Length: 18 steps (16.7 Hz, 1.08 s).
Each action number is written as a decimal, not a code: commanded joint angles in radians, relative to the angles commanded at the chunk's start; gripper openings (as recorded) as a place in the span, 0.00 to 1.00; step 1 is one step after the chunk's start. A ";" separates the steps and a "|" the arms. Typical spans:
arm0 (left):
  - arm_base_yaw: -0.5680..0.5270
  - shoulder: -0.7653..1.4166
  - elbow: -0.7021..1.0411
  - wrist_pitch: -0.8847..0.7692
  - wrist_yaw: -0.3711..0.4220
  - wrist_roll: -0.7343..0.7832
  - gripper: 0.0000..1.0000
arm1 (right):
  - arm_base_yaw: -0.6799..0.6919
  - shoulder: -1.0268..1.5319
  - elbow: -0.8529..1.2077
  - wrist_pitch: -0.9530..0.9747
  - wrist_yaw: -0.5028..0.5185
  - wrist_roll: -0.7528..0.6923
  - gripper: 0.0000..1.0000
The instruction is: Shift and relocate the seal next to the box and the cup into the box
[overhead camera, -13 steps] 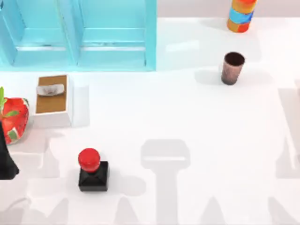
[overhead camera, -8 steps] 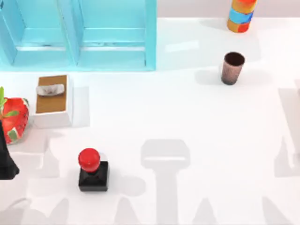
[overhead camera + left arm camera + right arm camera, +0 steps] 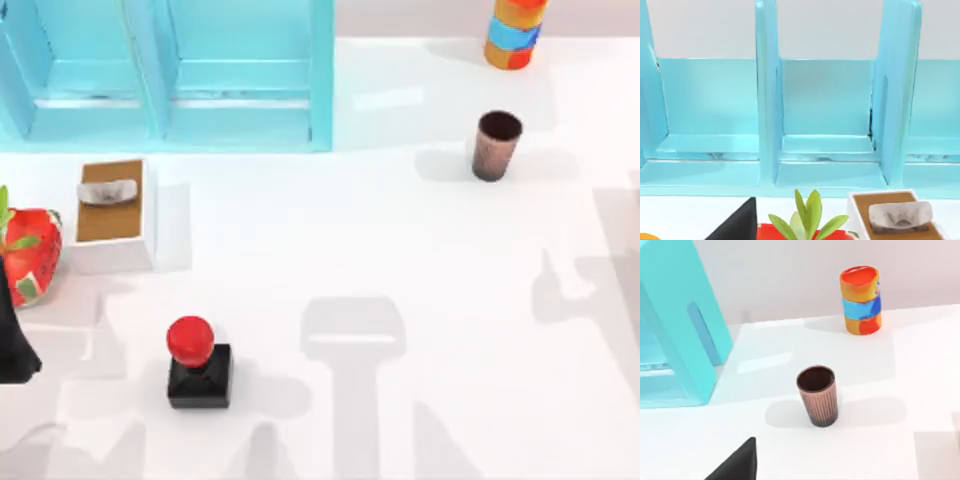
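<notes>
The seal (image 3: 198,362), a red knob on a black cube, stands upright on the white table, front left. The cup (image 3: 496,145), brown and ribbed with a dark inside, stands upright at the back right, also seen close in the right wrist view (image 3: 818,395). The turquoise box (image 3: 320,70) with open compartments fills the back left; it shows in the left wrist view (image 3: 767,100). A black part of my left arm (image 3: 12,340) sits at the left edge, left of the seal. A black tip of my right gripper (image 3: 737,464) shows in front of the cup, apart from it.
A white carton with a brown top (image 3: 115,215) and a red strawberry-like thing (image 3: 30,250) lie between the box and the seal. An orange-and-blue striped cylinder (image 3: 515,30) stands behind the cup. Arm shadows fall on the table's front and right.
The right arm's shadow has slid leftward onto the table's right side. The left arm, seal and cup have not moved.
</notes>
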 joint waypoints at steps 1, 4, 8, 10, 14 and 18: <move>0.000 0.000 0.000 0.000 0.000 0.000 1.00 | 0.039 0.086 0.089 -0.052 0.009 0.037 1.00; 0.000 0.000 0.000 0.000 0.000 0.000 1.00 | 0.162 0.361 0.374 -0.219 0.037 0.155 1.00; 0.000 0.000 0.000 0.000 0.000 0.000 1.00 | 0.334 0.750 0.784 -0.463 0.070 0.326 1.00; 0.000 0.000 0.000 0.000 0.000 0.000 1.00 | 0.418 0.947 0.990 -0.588 0.083 0.413 1.00; 0.000 0.000 0.000 0.000 0.000 0.000 1.00 | 0.574 1.326 1.382 -0.827 0.104 0.579 1.00; 0.000 0.000 0.000 0.000 0.000 0.000 1.00 | 0.705 1.659 1.722 -1.033 0.117 0.722 1.00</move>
